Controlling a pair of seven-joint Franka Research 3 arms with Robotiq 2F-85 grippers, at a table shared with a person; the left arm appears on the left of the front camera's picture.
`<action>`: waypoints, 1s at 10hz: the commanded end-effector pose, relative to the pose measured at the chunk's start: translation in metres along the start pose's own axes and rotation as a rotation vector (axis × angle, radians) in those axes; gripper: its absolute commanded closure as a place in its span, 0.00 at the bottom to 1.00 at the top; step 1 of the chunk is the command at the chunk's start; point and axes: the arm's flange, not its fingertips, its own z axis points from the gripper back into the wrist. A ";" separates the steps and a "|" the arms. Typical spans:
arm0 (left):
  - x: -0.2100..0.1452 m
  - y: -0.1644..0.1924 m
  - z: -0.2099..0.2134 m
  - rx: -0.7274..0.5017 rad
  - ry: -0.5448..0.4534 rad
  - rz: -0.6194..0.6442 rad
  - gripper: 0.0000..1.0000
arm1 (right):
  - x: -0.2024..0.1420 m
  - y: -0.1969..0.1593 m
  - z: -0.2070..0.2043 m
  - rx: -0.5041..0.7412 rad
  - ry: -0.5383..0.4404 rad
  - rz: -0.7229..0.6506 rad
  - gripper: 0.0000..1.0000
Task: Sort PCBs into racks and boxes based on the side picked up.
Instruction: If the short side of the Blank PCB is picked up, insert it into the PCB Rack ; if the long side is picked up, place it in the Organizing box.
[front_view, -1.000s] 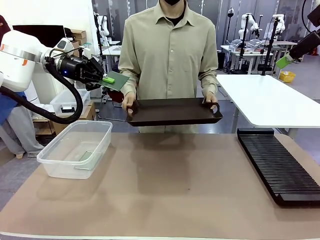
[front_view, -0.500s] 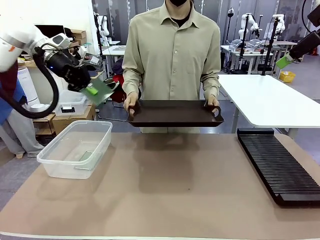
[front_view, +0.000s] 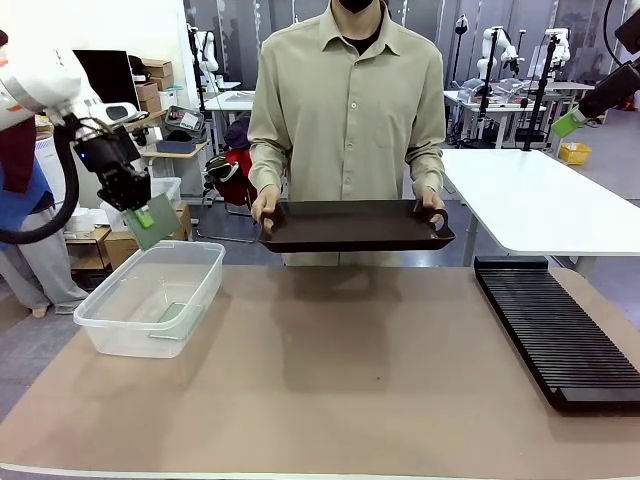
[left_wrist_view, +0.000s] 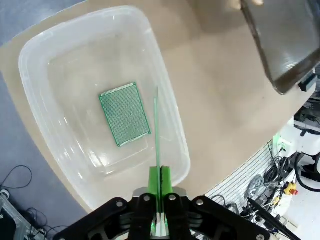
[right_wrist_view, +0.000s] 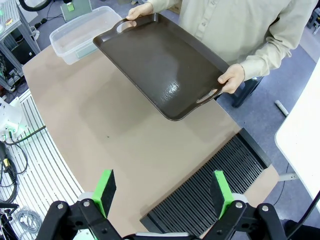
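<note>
Above the clear tub (front_view: 150, 295), left gripper (front_view: 143, 212) pointed downward, clamped on an edge-on PCB (left_wrist_view: 156, 135), right gripper (right_wrist_view: 162, 192) spread wide over the rack (right_wrist_view: 210, 187).

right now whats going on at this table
The left gripper is shut on a green PCB, holding it above the clear tub. Another PCB already lies flat on the tub's floor. The person across the table holds a dark brown tray by both handles, with nothing on it. The right gripper is open above the table, and the black rack has no boards in it.
</note>
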 end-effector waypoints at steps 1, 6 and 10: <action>-0.006 0.002 -0.028 0.000 -0.031 0.051 0.97 | -0.001 0.002 0.000 0.003 0.005 0.007 0.00; -0.010 0.016 -0.091 -0.029 -0.156 0.203 0.97 | -0.001 0.002 0.000 0.003 0.005 0.007 0.00; -0.017 0.019 -0.118 -0.058 -0.209 0.283 0.97 | -0.001 0.002 0.000 0.003 0.005 0.007 0.00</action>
